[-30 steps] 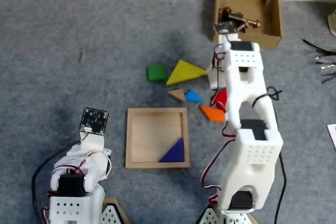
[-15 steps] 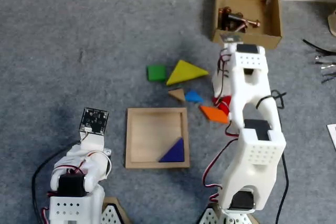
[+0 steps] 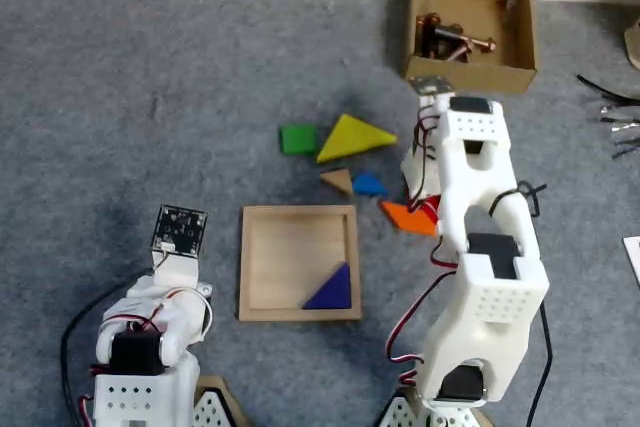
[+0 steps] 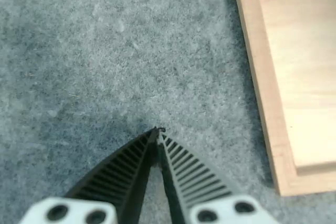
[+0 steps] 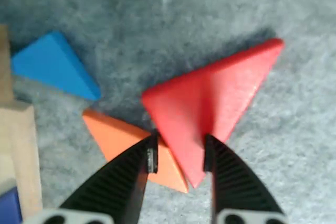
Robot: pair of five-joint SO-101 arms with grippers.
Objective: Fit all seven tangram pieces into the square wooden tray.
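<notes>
On the grey carpet (image 3: pixel 150 97) we see the square wooden tray (image 3: pixel 243 262), with one dark blue triangle (image 3: pixel 332 290) in its near corner on the right arm's side. Beyond the tray lie the green square (image 3: pixel 297 138), the yellow triangle (image 3: pixel 352 137), the tan triangle (image 3: pixel 338 180) and the light blue triangle (image 3: pixel 369 185).

The right gripper (image 5: pixel 179 151) has its fingers partly closed on a corner of the red triangle (image 5: pixel 210 98). That triangle lies against the orange piece (image 5: pixel 118 135) just off the tray's far corner.

The left gripper (image 4: pixel 157 132) has its fingers pressed together on nothing, over carpet beside the tray. A cardboard box (image 3: pixel 520 17) of metal parts sits farther back.
</notes>
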